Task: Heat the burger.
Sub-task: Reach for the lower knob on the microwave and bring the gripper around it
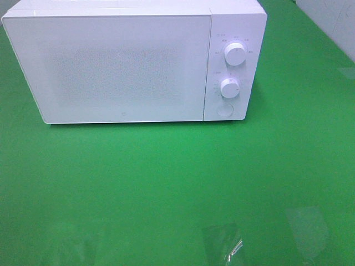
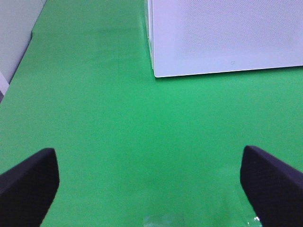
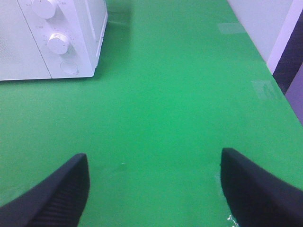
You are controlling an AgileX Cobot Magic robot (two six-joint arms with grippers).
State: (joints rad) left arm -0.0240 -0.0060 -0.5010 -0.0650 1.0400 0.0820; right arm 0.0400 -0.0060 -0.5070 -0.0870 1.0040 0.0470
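Burger: absent from all three views; maybe behind shut door, cannot tell. Facing and long axis unreadable.

Exterior high: white microwave [image 1: 111, 66] at back of green tabletop [image 1: 166, 183], door closed, knobs [image 1: 235, 54] on its right panel. No arms in sight.

Left wrist: left gripper [image 2: 149, 184] jaws wide apart, empty; microwave corner ahead.

Right wrist: right gripper [image 3: 154, 189] jaws apart, empty; knobs ahead.

Risk: turning knob on empty oven if burger not inside; tugging door could slide microwave.
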